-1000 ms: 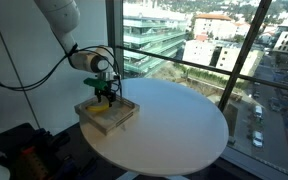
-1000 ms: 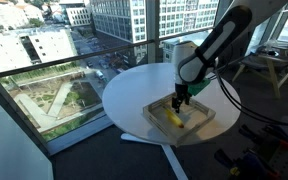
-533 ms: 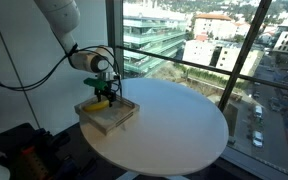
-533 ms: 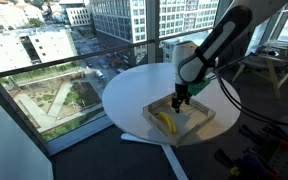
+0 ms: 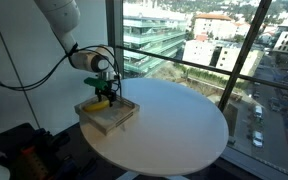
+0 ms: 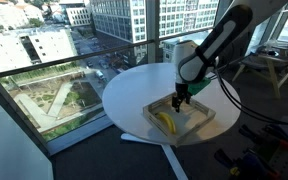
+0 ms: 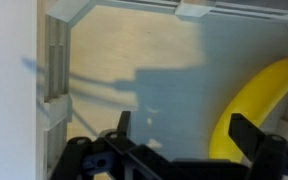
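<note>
A yellow banana (image 6: 164, 122) lies in a shallow wooden tray (image 6: 200, 126) on a round white table (image 6: 134, 88). My gripper (image 6: 180, 101) hangs just above the tray's inside, pointing down. In the wrist view the gripper (image 7: 184, 120) is open with bare tray floor between its fingers. The banana (image 7: 256, 98) curves up beside the right finger, outside the jaws. The tray's rim (image 7: 56, 60) runs along the left. In an exterior view the gripper (image 5: 105, 94) hovers over the tray (image 5: 121, 119) with the banana (image 5: 101, 101) just below it.
The round table (image 5: 174, 130) stands next to a large floor-to-ceiling window (image 5: 214, 40) with dark frames. The tray sits near the table's edge on the robot's side. A chair or desk (image 6: 269, 70) stands behind the arm.
Since one second ago the banana shows more fully on the tray floor, slightly aside from the gripper. The gripper has barely moved in the last half second.
</note>
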`<action>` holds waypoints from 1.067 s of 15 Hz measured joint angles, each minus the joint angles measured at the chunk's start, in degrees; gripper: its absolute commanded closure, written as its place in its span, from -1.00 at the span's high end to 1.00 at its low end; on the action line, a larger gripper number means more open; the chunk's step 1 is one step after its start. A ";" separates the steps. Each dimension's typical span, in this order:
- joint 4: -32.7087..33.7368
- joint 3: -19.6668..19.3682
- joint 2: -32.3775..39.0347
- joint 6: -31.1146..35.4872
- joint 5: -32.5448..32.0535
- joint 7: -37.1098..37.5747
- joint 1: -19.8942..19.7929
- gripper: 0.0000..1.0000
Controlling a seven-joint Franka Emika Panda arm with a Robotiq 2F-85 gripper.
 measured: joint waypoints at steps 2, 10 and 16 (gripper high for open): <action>0.07 -0.04 -0.18 -0.36 0.00 0.77 0.01 1.00; 0.68 -0.12 -3.12 -4.05 0.00 4.40 0.12 1.00; 1.12 -0.59 -5.71 -5.05 -0.03 5.64 0.16 1.00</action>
